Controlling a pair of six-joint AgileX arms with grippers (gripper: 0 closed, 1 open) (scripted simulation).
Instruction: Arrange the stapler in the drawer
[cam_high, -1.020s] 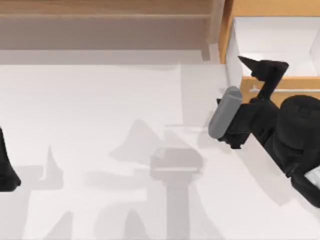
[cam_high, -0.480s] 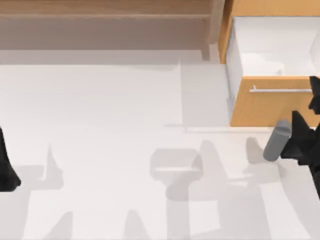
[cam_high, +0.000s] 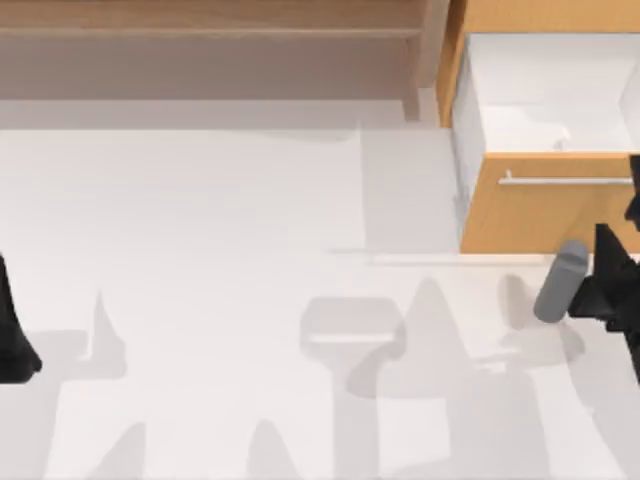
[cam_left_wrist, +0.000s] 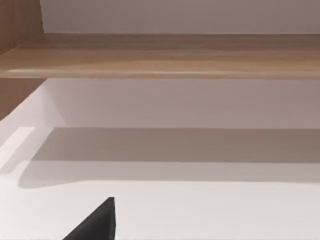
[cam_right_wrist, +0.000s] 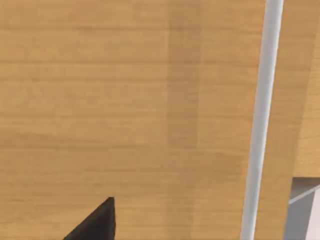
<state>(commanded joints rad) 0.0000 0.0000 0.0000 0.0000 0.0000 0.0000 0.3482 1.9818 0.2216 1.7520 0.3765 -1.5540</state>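
1. My left hand (cam_high: 10, 335) is parked at the tabletop's (cam_high: 200, 220) left edge. I cannot tell whether its fingers are spread or pressed together.
2. My right hand (cam_high: 615, 250) hovers at the tabletop's right edge, just in front of the drawer (cam_high: 540, 215), and carries nothing that I can see. A grey cylinder (cam_high: 560, 282) on its arm points towards the near edge. I cannot tell this hand's finger state either.
3. The right wrist view faces the orange-tan front (cam_right_wrist: 125, 100) and the silver bar handle (cam_right_wrist: 260, 125) closely. The likely step is pushing the drawer closed. It is best to press flat on the front near the handle, straight towards the far edge, so the box does not skew.
4. The drawer stands pulled out with its white interior open. A faint pale shape there may be the stapler (cam_high: 557, 140), but I cannot be sure.
5. The open shelf unit (cam_high: 200, 30) lies along the far edge.
6. One second ago the right hand was reaching over the drawer's front lip. Now it is withdrawn to the right, and it has barely shifted in the last half-second. The drawer has not moved.
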